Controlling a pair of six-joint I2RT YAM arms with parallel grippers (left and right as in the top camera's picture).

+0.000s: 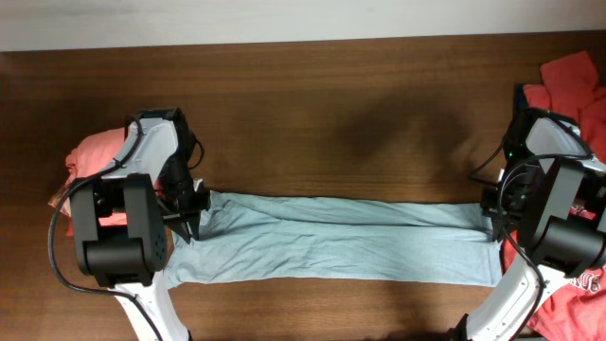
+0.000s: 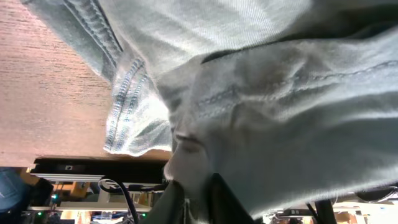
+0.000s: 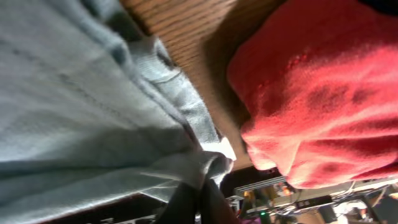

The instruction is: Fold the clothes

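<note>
Light blue trousers (image 1: 331,237) lie stretched flat across the wooden table, folded lengthwise, waist at the left and leg ends at the right. My left gripper (image 1: 189,220) is shut on the waist end; in the left wrist view the cloth (image 2: 261,106) bunches between the fingers (image 2: 198,199). My right gripper (image 1: 494,223) is shut on the leg ends; in the right wrist view the hem (image 3: 186,165) is pinched between the fingers (image 3: 202,199).
A folded coral garment (image 1: 90,156) lies at the left behind my left arm. A pile of red clothes (image 1: 573,80) sits at the right edge and also shows in the right wrist view (image 3: 323,93). More red cloth (image 1: 578,298) lies at the bottom right.
</note>
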